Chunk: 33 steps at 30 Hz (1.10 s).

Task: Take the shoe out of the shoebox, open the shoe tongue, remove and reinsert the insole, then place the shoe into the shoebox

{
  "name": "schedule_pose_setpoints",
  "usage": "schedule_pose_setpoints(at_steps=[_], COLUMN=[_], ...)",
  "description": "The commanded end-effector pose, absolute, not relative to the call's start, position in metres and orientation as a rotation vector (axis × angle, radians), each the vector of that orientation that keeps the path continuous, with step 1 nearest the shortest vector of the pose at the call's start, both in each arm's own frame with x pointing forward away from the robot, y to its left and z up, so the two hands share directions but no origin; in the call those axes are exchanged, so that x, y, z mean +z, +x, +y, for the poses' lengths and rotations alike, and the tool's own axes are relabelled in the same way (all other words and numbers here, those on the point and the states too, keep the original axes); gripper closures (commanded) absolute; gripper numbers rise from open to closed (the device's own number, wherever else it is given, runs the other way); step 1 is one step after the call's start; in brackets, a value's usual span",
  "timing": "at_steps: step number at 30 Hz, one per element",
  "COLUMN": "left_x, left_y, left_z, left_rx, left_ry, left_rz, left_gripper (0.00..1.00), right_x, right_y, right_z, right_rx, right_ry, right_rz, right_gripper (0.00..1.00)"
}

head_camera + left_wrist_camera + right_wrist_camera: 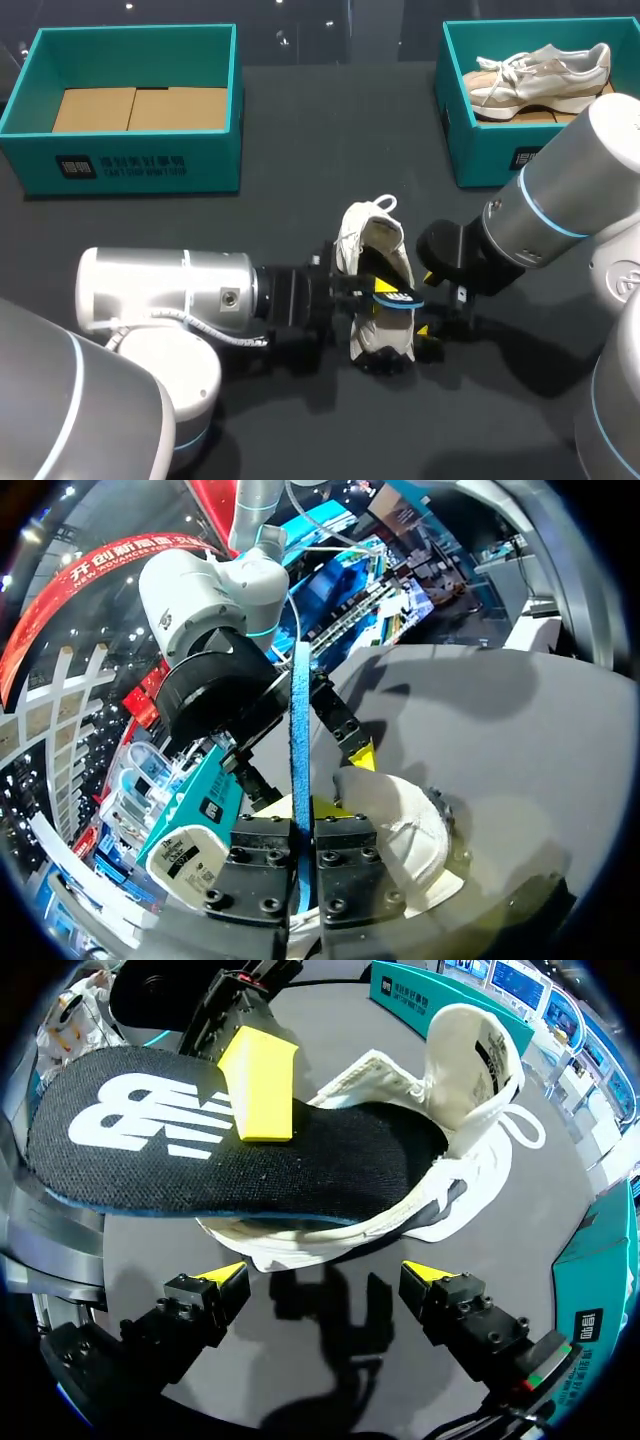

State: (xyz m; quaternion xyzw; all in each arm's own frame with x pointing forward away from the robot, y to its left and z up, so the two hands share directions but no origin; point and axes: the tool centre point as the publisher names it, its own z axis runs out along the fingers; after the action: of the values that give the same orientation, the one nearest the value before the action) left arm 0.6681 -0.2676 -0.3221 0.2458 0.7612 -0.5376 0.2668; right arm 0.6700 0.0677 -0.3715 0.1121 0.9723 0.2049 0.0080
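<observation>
Black foam with a blue rim, the thin floppy insole (200, 1150) sits clamped between our left gripper's (303, 815) fingers, one end in the mouth of the cream mesh trainer (352, 245) lying mid-table on the dark worktop (300, 150). Our right gripper (325, 1278) hangs just beside it, fingers apart on nothing. We judge both light and soft, so the trainer wants pinning at its firmer heel collar; the 2 teal shoeboxes (130, 165) stand well away, leaving open room around.
</observation>
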Motion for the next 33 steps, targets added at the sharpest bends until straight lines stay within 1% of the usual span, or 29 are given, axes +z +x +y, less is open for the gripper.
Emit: schedule_pose_setpoints(at_steps=[1,8,13,15,17,23,25,28,33], left_x=[-0.332,-0.345,-0.341,-0.339,-0.336,-0.326,-0.322,-0.315,-0.309], left_y=[0.680,0.698,0.696,0.694,0.692,0.683,0.680,0.677,0.671], left_z=[-0.275,-0.268,-0.264,-0.263,-0.262,-0.262,-0.263,-0.264,-0.268], left_rx=[-1.425,-1.394,-1.397,-1.402,-1.406,-1.432,-1.440,-1.453,-1.476], left_ry=[0.655,0.606,0.593,0.593,0.595,0.599,0.600,0.604,0.622], left_rz=[2.072,2.099,2.102,2.099,2.095,2.079,2.071,2.060,2.048], left_gripper=[1.00,1.00,1.00,0.84,0.75,0.73,0.68,0.64,0.66], right_x=[-0.372,-0.372,-0.372,-0.372,-0.372,-0.372,-0.372,-0.372,-0.372], right_y=[0.669,0.669,0.669,0.669,0.669,0.669,0.669,0.669,0.669], right_z=[0.068,0.068,0.068,0.068,0.068,0.068,0.068,0.068,0.068], right_rx=[0.639,0.639,0.639,0.639,0.639,0.639,0.639,0.639,0.639], right_ry=[0.351,0.351,0.351,0.351,0.351,0.351,0.351,0.351,0.351], right_rz=[3.036,3.036,3.036,3.036,3.036,3.036,3.036,3.036,3.036], right_gripper=[0.00,0.00,0.00,0.00,0.00,0.00,0.00,0.00,0.00])
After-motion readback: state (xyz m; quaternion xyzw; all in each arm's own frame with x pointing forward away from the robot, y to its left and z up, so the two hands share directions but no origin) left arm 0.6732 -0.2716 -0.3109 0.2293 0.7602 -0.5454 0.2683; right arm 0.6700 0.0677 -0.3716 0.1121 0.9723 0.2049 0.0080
